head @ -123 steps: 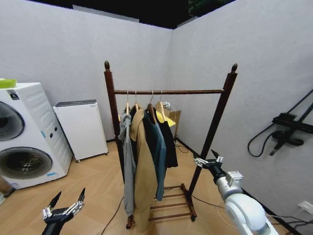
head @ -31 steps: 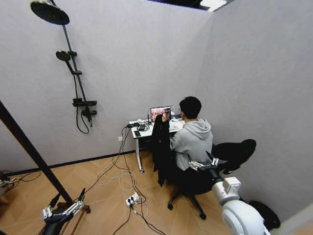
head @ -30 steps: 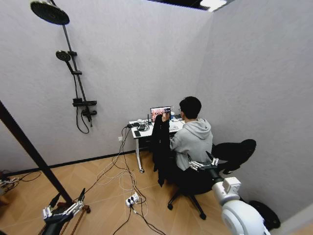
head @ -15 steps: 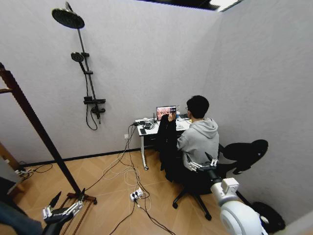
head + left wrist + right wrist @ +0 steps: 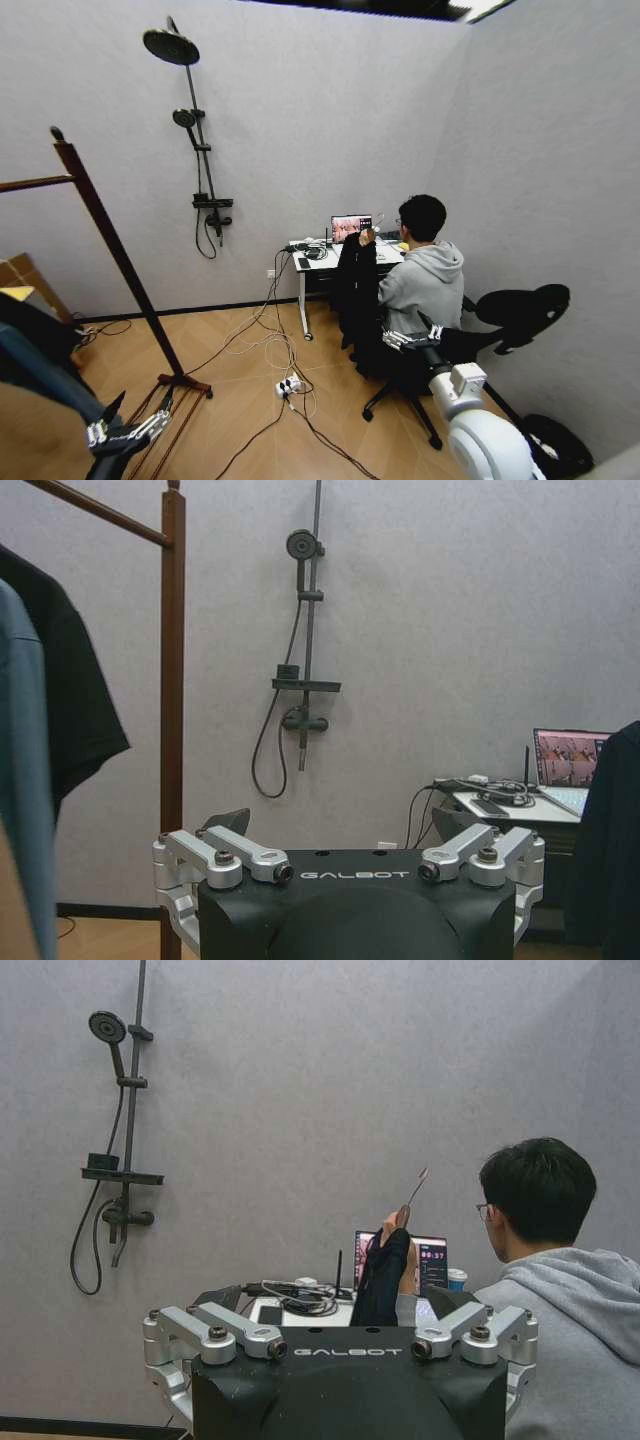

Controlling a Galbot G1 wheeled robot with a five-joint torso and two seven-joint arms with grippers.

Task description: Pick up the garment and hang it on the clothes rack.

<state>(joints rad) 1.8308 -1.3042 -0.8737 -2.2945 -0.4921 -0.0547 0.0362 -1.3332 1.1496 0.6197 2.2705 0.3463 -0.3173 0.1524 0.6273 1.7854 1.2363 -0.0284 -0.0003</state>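
Observation:
The garment (image 5: pixel 356 283), a black jacket, hangs in front of a desk across the room, held up by a seated person's hand (image 5: pixel 368 236). In the right wrist view the garment (image 5: pixel 383 1282) hangs straight ahead, its metal hook (image 5: pixel 417 1185) sticking up above the hand. It also shows as a dark shape (image 5: pixel 612 855) in the left wrist view. The clothes rack (image 5: pixel 112 255) stands at my left, with its top rail (image 5: pixel 30 183) and post (image 5: pixel 173 680). My left gripper (image 5: pixel 130 424) (image 5: pixel 352 868) and right gripper (image 5: pixel 411 335) (image 5: pixel 340 1345) are both open, low, holding nothing, far from the garment.
A blue coat (image 5: pixel 40 385) and a black top (image 5: pixel 75 710) hang on the rack. A shower fitting (image 5: pixel 200 160) is on the far wall. Cables and a power strip (image 5: pixel 290 384) lie on the wooden floor. The person's office chair (image 5: pixel 505 315) stands close to my right arm.
The whole head view has swung left: the desk, person and garment sit further right, and the rack's post and rail have come in. Both grippers hold the same open pose.

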